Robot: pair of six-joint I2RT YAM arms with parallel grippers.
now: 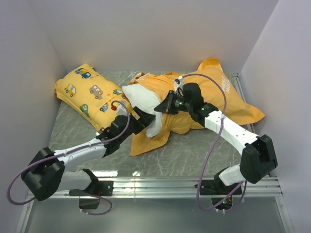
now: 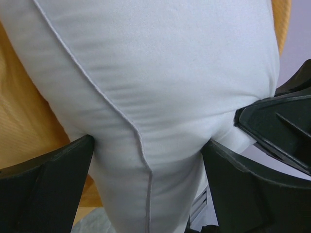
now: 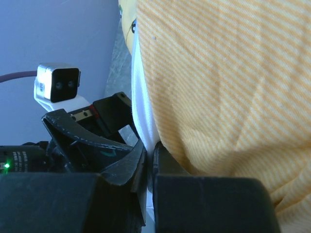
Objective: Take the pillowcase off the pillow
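Observation:
The orange pillowcase lies crumpled at centre right, and the white pillow sticks out of its left end. My left gripper stands open around that bare end. In the left wrist view the pillow fills the gap and touches both fingers, with orange pillowcase at the left. My right gripper sits at the pillowcase's open edge. In the right wrist view the right gripper is shut on a thin fold of white pillow, and the pillowcase drapes over one finger.
A smaller yellow pillow printed with little cars lies at the back left, touching the white pillow. Grey walls close in the marbled table on three sides. A metal rail runs along the near edge by the arm bases.

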